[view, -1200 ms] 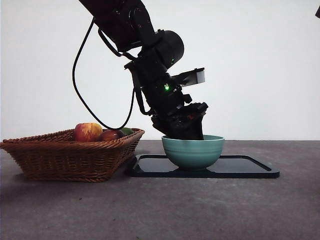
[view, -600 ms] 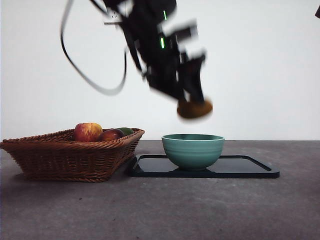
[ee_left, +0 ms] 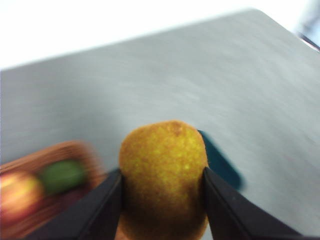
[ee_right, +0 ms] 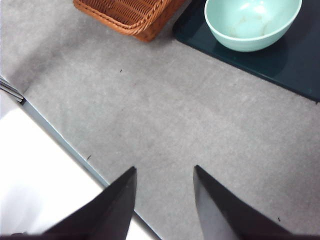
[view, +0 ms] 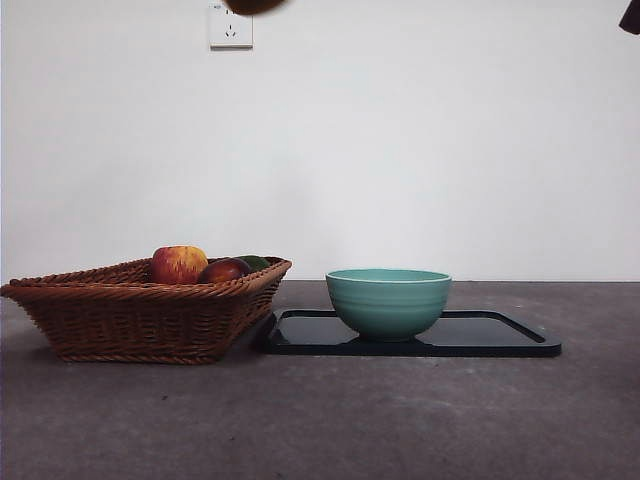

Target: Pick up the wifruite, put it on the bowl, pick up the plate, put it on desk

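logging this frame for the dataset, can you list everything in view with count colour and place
wifruite: 1, golden-brown, clamped in the left gripper, high above the desk
bowl: 1, mint green, empty, on the tray
tray: 1, black, flat on the desk beside the basket
basket: 1, brown wicker, holding fruit
apple: 1, red-yellow, in the basket
dark red fruit: 1, in the basket
green fruit: 1, in the basket
desk: 1, dark grey
wall socket: 1, white
left gripper: shut on the wifruite
right gripper: open, over bare desk

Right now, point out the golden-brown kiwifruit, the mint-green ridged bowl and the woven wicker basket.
Golden-brown oval kiwifruit [ee_left: 163, 175]: left wrist view, middle of its skin.
Mint-green ridged bowl [view: 388, 302]: front view, outer wall.
Brown woven wicker basket [view: 130, 322]: front view, front wall.
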You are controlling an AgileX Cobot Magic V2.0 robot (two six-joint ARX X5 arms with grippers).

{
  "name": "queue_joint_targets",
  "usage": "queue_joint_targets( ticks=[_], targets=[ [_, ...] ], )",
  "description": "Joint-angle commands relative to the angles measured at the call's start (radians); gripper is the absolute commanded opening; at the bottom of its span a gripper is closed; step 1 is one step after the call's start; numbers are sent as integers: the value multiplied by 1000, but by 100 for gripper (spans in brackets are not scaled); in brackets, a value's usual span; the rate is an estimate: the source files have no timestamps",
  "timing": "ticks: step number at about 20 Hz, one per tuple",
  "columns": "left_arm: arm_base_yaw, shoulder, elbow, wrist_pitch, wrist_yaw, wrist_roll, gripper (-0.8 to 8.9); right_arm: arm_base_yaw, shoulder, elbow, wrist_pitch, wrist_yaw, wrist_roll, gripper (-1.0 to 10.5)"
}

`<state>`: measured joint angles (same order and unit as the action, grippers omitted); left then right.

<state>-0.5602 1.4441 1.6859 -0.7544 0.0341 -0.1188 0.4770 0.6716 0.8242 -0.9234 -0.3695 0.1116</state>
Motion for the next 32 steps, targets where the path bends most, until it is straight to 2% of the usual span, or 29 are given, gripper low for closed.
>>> queue_joint_targets(
  ticks=[1, 6, 10, 17, 26, 32],
  targets=[
    [15, -32, 16, -59, -46, -37, 185, 6, 4, 8, 11, 3, 5, 182],
    [74, -132, -158, -30, -80, -117, 185, 6, 4, 8, 19, 3, 5, 182],
    [105, -176, -397, 105, -102, -161, 185, 6, 4, 8, 29, 3, 5, 182],
    [127, -138, -680, 367, -136, -162, 184, 6, 4, 8, 33, 3, 5, 182],
    [137, 101, -718, 498, -136, -154, 185, 6, 4, 8, 33, 3, 8, 182],
    [137, 183, -718, 509, -136, -150, 192, 6, 4, 8, 33, 3, 8, 182]
  ],
)
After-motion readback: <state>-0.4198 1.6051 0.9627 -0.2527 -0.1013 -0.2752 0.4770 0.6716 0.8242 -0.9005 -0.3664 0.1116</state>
